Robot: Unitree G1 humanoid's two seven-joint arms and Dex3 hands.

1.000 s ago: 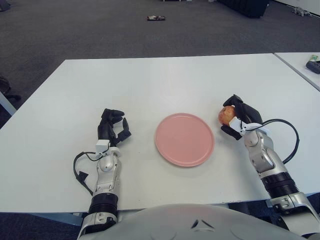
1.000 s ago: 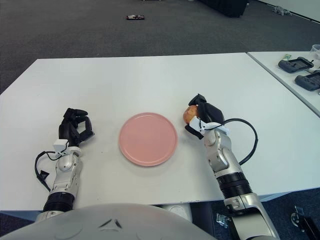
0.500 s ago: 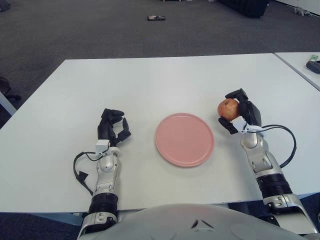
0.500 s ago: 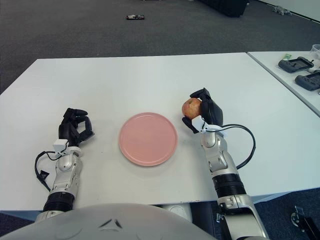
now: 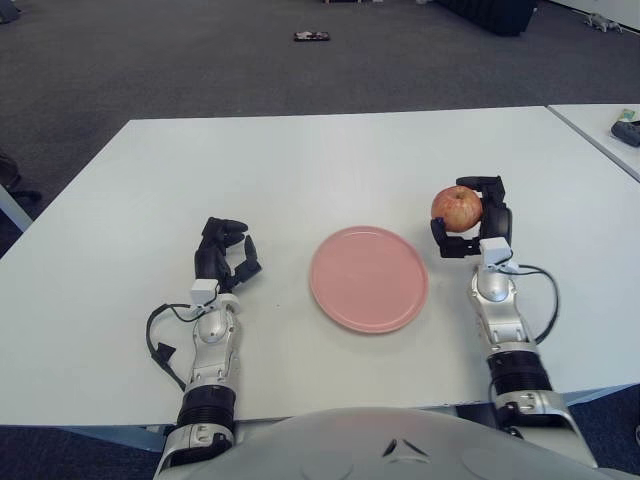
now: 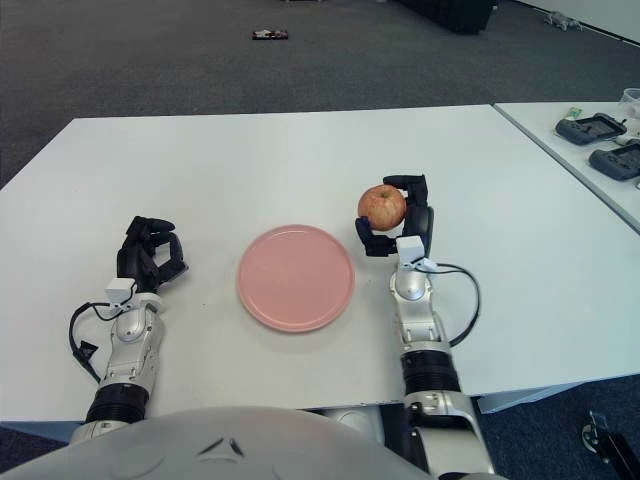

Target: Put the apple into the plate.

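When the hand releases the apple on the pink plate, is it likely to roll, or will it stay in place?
The apple, held in the right hand beside the plate, looks round and smooth, so it may roll a little. The plate seems shallow with a low rim, so it probably gives weak restraint. The apple looks rigid; a low, gentle release likely helps. The left hand shows left of the plate.

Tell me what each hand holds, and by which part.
The right hand grips the apple around its right side and underside, beside the plate. The left hand holds nothing.
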